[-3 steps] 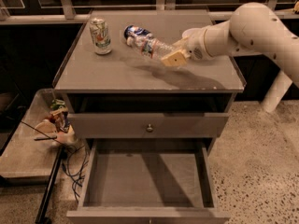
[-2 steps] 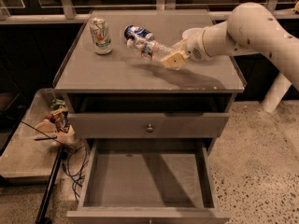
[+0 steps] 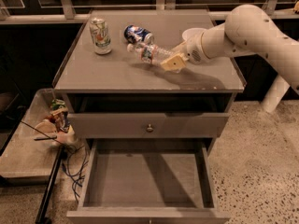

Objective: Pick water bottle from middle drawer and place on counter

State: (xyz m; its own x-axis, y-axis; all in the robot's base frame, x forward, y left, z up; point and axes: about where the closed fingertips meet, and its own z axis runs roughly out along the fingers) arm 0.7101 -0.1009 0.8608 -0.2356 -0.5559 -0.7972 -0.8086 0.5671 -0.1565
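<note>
- Far left, we see a low grey side shelf (image 3: 23,157) beside the cabinet, with a small heap of colourful clutter (image 3: 57,121) on it and dark cables (image 3: 74,164) hanging down its right edge.
- Next comes the broad flat grey counter (image 3: 117,76), the cabinet's top, with a thin pale front edge.
- At the counter's back left, a pale green-and-white can (image 3: 100,35) stands upright.
- Just right of it, a dark blue soda can (image 3: 138,33) lies on its side, apart from the green can.
- The small clear ribbed plastic water bottle (image 3: 149,53) is over the middle of the counter, just in front of the blue can. It is tilted, with the white cap pointing up and left and the label band mid-body.
- We cannot tell whether the bottle touches the counter. Its shadow falls just below it.
- The gripper (image 3: 169,62) is over the counter right of centre, its tan fingers (image 3: 174,63) opening at the bottle's base end.
- The thick white robot arm (image 3: 247,31) reaches in from the upper right.
- Below the counter, the grey drawer front with a small round knob (image 3: 149,128) is closed.
- Under that, the wide shallow grey middle drawer (image 3: 86,181) is pulled out toward us, with its plain flat floor showing.
- At right, there is a speckled stone floor (image 3: 261,167) and a white post (image 3: 273,94) behind the cabinet.
</note>
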